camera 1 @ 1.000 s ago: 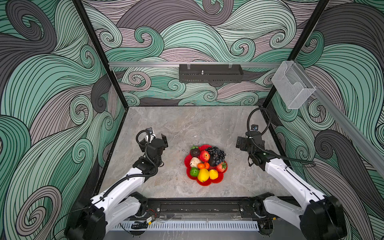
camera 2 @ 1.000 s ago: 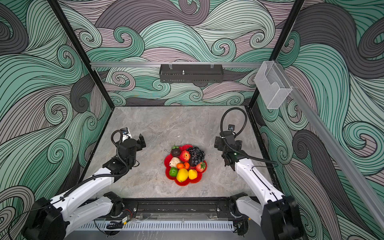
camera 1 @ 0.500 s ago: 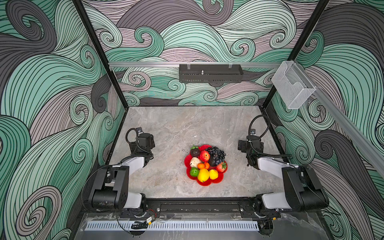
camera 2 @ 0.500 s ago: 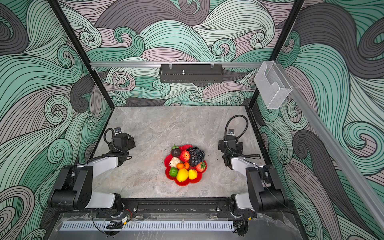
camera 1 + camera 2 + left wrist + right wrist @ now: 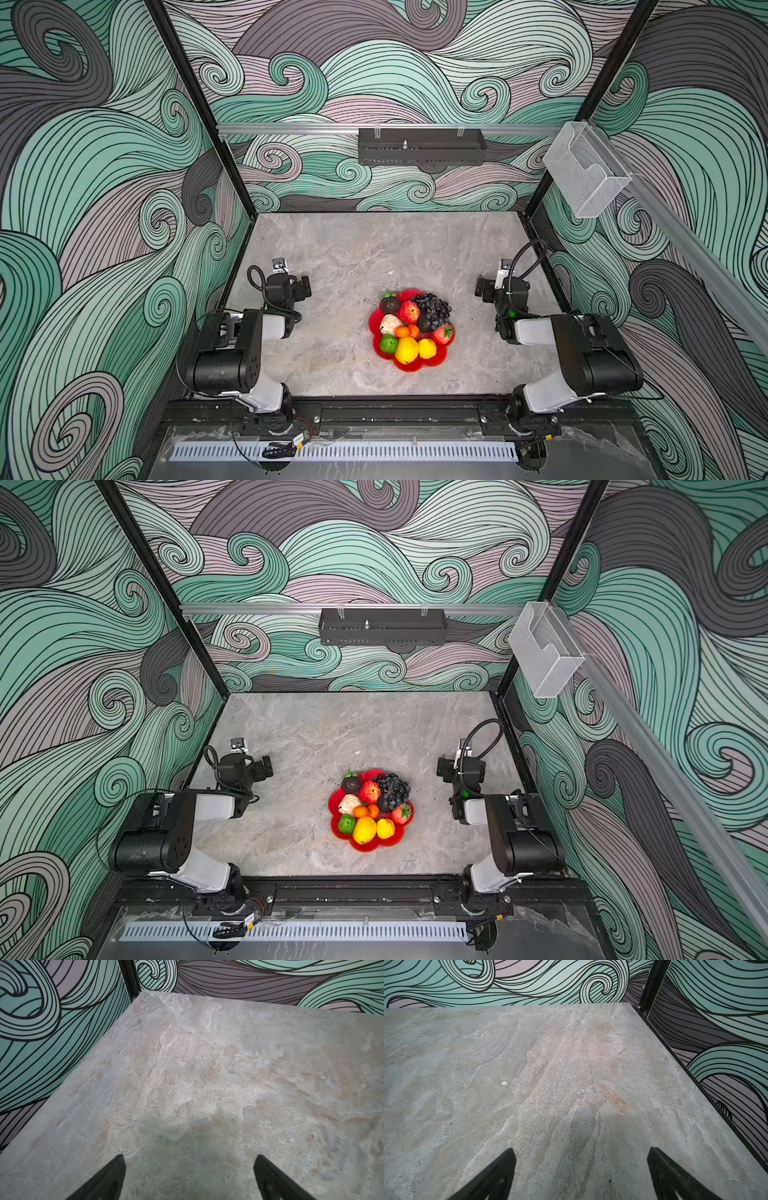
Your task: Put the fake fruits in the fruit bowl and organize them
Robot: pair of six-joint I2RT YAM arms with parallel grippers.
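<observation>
**Red flower-rimmed dish, filled with fake fruit: near half of the table**

**Vessel.** The fruit bowl (image 5: 412, 367) is shallow and glossy red, with a scalloped rim shaped like a flower. In both top views it rests on the grey marbled table (image 5: 374, 249), in the near half and slightly right of centre. It lies between the two arms and well apart from each.

**Contents.** The fake fruits (image 5: 370, 808) all lie inside the bowl, packed so closely that they touch. Only the rim lobes show red.
- Far side: a dark brown round fruit (image 5: 390, 305) with a green cap, a red apple (image 5: 409, 311) just beside it, and a dark grape bunch (image 5: 434, 309) to the right.
- Middle: a beige knobbly lump (image 5: 390, 324) at the left, two tiny oranges (image 5: 407, 331) side by side, and a strawberry (image 5: 444, 333) with green leaves at the right rim.
- Near side: a green lime (image 5: 388, 343) at the left, a large yellow lemon (image 5: 406, 350), and a smaller yellow fruit (image 5: 427, 348) touching it.

**Left gripper** (image 5: 189, 1159). It sits at the table's left side. Its jaws are spread wide, and only bare table shows between the black fingertips in the wrist view.

**Right gripper** (image 5: 581, 1153). It sits at the table's right side. Its jaws are likewise spread wide over bare stone-patterned surface and hold no fruit.
</observation>
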